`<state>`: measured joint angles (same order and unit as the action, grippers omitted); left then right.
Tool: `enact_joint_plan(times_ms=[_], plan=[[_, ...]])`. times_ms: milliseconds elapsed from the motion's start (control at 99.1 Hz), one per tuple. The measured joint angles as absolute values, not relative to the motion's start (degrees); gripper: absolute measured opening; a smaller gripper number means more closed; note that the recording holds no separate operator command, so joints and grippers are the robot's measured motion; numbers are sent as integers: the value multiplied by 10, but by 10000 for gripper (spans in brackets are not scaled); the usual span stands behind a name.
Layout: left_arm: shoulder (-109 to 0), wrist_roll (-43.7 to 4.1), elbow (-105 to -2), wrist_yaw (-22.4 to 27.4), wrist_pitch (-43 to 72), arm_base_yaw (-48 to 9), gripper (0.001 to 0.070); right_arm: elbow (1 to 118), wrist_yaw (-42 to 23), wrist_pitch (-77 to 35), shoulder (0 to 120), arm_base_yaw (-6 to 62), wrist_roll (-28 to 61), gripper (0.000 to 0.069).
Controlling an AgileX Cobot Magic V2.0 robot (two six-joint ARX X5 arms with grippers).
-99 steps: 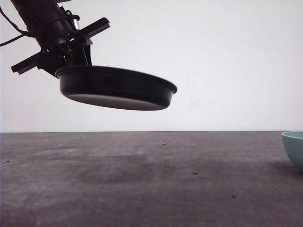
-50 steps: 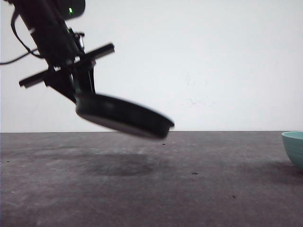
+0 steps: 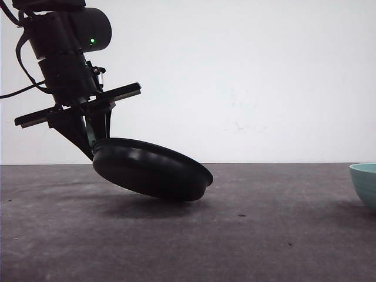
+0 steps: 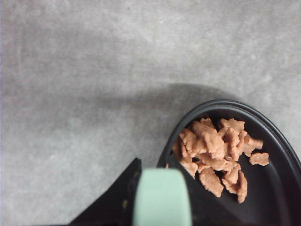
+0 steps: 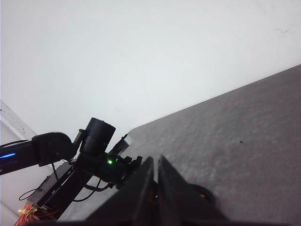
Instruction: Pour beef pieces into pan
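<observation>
We've got the left gripper (image 3: pixel 97 138) pinching the pan (image 3: pixel 154 169) by its handle (image 4: pixel 160 197), tilted just above the table (image 3: pixel 247 235), beef (image 4: pixel 217 154) already inside. Right gripper (image 5: pixel 156 181) pressed together. Risk: more tilt w/ a hard touchdown spills beef.

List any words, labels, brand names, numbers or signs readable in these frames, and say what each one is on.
None: no readable text appears in these pictures.
The pan, its mint-green handle and the beef pieces carry no print.
The teal bowl is plain.
The left arm shows a green indicator light, not a character.
Faint marks on the white wall are smudges, not lettering.
</observation>
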<state>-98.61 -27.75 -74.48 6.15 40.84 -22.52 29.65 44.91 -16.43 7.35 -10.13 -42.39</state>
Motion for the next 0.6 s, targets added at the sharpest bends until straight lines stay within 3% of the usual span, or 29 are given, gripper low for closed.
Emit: enact_joint_plan(times_ms=[121,303,484,595], plan=[[-986,-276,-746,59,433,-225,73,296,448,-164,74,-102,-424,14],[-986,-270,-746,55,466,-225,271,296,448,-164,74,-102,-424,14],[-986,-269,-746,54,484,-225,370,296,449,-164,74,-102,-424,14],[-986,-269,-746,26,500,-225,563,296,449,-164,74,-102,-424,14]])
